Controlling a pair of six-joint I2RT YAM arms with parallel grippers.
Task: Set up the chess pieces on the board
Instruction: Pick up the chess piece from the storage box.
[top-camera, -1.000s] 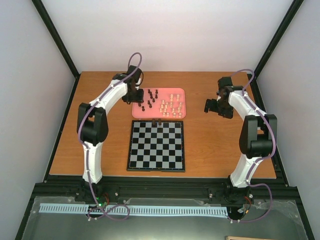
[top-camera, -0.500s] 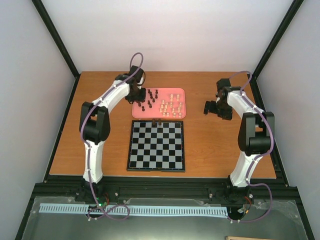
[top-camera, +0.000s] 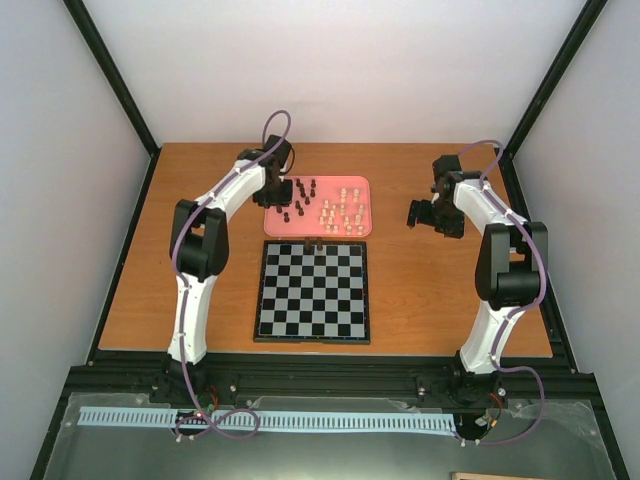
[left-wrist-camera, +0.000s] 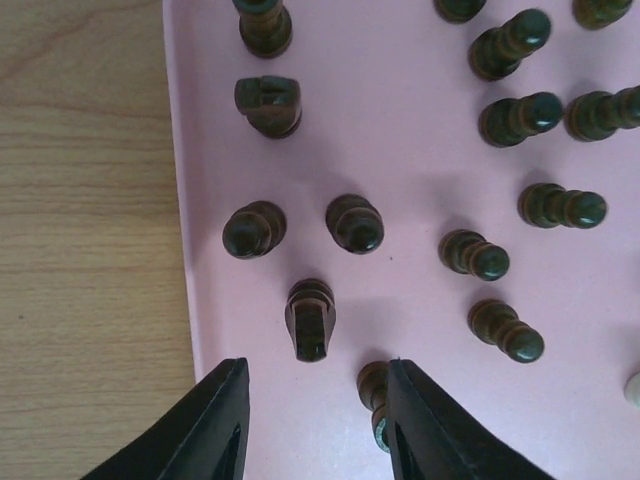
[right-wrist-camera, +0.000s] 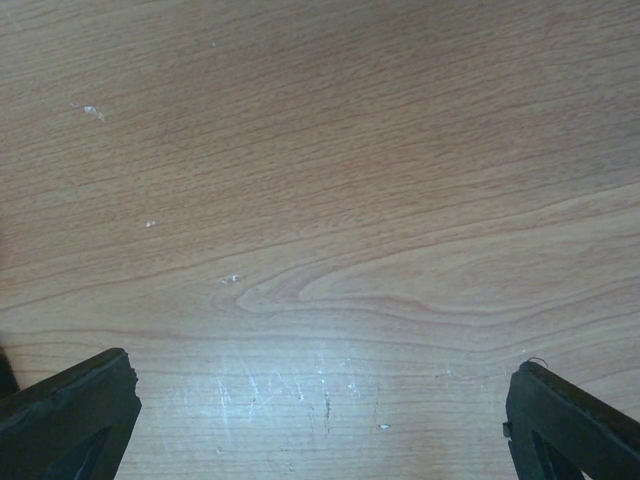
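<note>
**Status.** The task is judged barely begun. Nearly all the chess pieces (top-camera: 322, 205) stand on the pink tray (left-wrist-camera: 400, 130), the dark ones on its left half and the cream pieces (top-camera: 343, 208) on its right half. The board (top-camera: 312, 295) lies on the tabletop (top-camera: 140, 300) just on the near side of the tray. Only two dark pieces (top-camera: 313, 243) appear on it, at the edge closest to the tray.

**Left arm.** The left fingers (left-wrist-camera: 222, 430) hang over the tray's left margin, parted and grasping nothing. A grooved dark piece (left-wrist-camera: 310, 320) stands just ahead of the tips, in line with the gap, and is the likely target.

**Right arm.** The right fingers (right-wrist-camera: 70, 410) are spread wide and empty over bare tabletop, well to the right of the tray.

**Hazards.**
1. A second dark piece (left-wrist-camera: 373, 400) sits against the inner face of one left finger, partly hidden by it. A pinch from here could catch it along with the target, or tip it over.
2. The other left finger rides close to the tray's left rim. A low descent could strike the rim and shift the whole tray, toppling pieces.
3. Two round-headed pieces (left-wrist-camera: 355, 222) stand just beyond the target. Overreaching would knock them.
4. The pieces are small and slim, so an off-centre pinch may squirt the target sideways.
</note>
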